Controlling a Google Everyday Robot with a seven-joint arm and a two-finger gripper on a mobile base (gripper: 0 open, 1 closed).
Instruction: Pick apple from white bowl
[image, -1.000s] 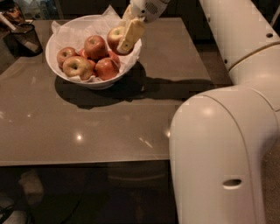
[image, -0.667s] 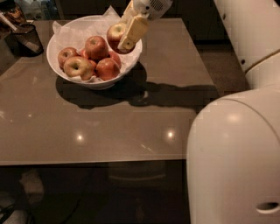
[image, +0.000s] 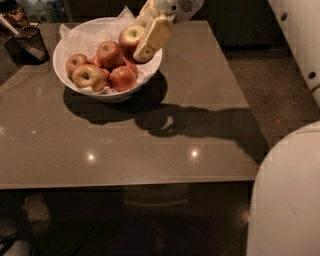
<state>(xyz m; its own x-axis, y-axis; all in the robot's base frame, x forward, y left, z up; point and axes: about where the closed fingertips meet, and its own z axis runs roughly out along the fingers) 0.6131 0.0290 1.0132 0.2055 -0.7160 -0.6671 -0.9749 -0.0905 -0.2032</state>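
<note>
end effector (image: 138, 44) clamps apple (image: 128, 36) over white bowl (image: 108, 94).

Red apple (image: 129, 38) in pincer (image: 138, 42) over bowl (image: 114, 94)

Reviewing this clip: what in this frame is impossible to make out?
- Camera view: the gripper holds the apple; its far finger is hidden behind the apple.
- Whether the apple is clear of the rim of the white bowl: single view, no depth.
- Bowl's inside bottom: covered by other apples and tissue paper.
- Dark mesh cup: contents run off the top-left corner.
</note>
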